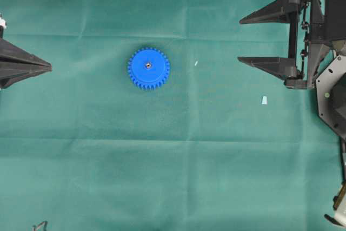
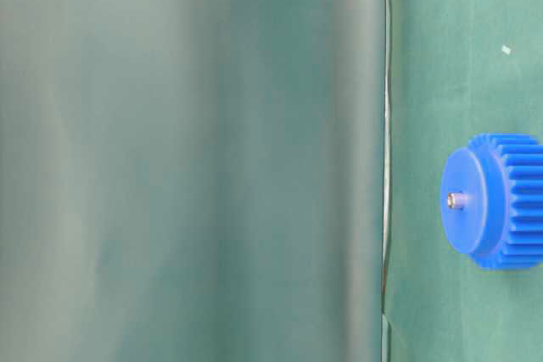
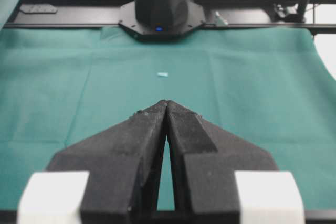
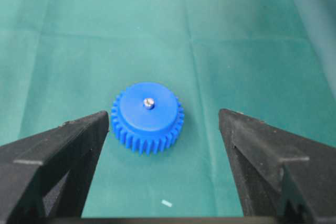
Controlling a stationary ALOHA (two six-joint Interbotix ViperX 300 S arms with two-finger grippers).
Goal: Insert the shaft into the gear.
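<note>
Now | blue toothed gear flat, silver shaft upright in centre | left gripper together | right gripper apart

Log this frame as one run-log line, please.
shaft: seated in gear hole | left gripper: shut, empty | right gripper: open, clear of gear

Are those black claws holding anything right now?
No. The right gripper is open and empty, the left gripper is shut on nothing. The shaft sits in the gear.

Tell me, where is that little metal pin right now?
The shaft stands in the centre hole of the gear, left of the cloth's middle overhead, its tip poking out on top.
</note>
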